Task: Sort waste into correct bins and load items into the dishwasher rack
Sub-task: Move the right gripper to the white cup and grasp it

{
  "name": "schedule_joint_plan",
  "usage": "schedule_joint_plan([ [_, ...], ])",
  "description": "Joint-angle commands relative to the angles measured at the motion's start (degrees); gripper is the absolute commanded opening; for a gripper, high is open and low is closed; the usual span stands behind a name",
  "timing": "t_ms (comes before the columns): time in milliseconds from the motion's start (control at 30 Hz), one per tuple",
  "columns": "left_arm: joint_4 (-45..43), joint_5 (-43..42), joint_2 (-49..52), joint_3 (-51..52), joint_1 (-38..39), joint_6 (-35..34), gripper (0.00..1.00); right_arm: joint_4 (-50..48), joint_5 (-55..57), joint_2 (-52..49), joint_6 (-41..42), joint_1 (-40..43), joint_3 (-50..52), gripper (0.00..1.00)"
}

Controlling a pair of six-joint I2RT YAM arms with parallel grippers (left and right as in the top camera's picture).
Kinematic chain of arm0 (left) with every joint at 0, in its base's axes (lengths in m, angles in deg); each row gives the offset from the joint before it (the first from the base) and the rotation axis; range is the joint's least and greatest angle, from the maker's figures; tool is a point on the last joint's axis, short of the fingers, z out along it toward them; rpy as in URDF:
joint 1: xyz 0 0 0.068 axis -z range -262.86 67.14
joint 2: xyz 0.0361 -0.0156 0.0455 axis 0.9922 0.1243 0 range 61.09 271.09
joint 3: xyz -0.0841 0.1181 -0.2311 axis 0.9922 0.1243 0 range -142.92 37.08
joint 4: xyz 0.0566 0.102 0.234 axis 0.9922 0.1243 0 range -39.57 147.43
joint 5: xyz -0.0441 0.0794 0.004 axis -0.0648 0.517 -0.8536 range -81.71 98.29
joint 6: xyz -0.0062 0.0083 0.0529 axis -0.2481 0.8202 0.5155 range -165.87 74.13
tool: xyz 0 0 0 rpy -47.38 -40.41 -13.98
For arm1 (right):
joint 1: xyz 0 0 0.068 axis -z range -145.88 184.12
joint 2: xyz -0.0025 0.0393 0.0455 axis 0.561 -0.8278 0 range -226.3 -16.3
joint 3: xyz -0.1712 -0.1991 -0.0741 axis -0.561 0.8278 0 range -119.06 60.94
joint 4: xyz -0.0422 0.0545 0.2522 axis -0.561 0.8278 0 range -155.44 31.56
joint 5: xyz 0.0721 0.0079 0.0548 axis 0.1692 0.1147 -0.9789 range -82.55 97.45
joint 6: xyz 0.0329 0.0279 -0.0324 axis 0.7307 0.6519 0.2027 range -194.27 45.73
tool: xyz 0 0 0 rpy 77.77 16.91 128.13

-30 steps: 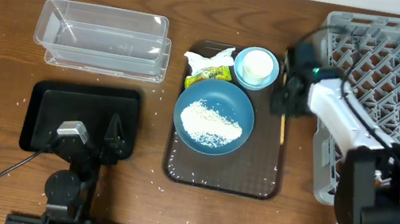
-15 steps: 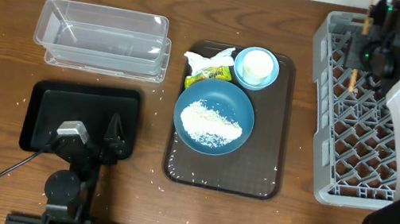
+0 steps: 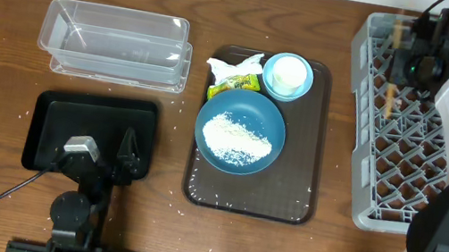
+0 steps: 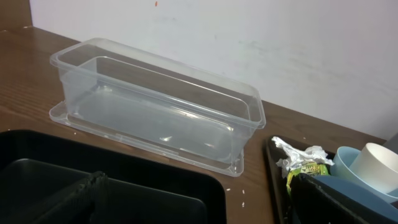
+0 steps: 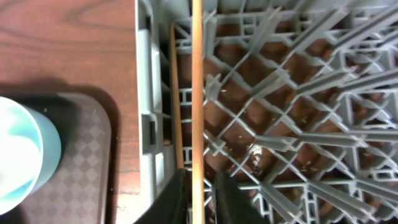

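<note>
Since a second earlier, the right arm had swung from the right edge of the brown serving tray (image 3: 284,203) to the far-left corner of the dishwasher rack (image 3: 437,151), taking the chopsticks (image 3: 390,98) along.

At the left, the left gripper (image 3: 105,150) lay over the black tray (image 3: 54,117), fingers apart and holding nothing. The clear tub (image 3: 115,44) stood beyond it. On the brown tray the napkin (image 3: 233,61), wrapper (image 3: 242,82), dark-blue bowl (image 3: 243,111) of rice (image 3: 236,139) and pale-blue cup (image 3: 288,76) sat unsorted.

At the right, the right gripper (image 5: 199,186) was clamped on one chopstick above the lattice. A second stick (image 5: 176,99) ran just left of it along the rack wall; whether it was also gripped could not be told.

The step in hand looked like loading the chopsticks. The next move would call for lowering them into a cell and then opening the fingers.
</note>
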State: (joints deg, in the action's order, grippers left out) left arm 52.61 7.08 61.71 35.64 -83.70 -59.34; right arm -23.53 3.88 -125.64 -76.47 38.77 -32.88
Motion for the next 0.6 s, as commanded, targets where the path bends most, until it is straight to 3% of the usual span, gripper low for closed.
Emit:
schedule_joint_plan([
  [0,1.90,0.55,-0.39,1.20,0.28,0.37,0.95,0.31,-1.81,-0.09,-0.55,-0.22,-0.13,0.32],
  [67,1.90,0.55,-0.39,1.20,0.28,0.37,0.95,0.70,-1.86,-0.07,-0.44,-0.22,-0.13,0.53],
  [133,1.90,0.55,-0.39,1.20,0.28,0.37,0.95,1.27,-1.88,-0.07,-0.39,-0.22,-0.13,0.63],
  [567,1.90,0.55,-0.39,1.20,0.28,0.37,0.95,3.32,-20.44,3.67,1.60,-3.15,-0.22,0.66],
])
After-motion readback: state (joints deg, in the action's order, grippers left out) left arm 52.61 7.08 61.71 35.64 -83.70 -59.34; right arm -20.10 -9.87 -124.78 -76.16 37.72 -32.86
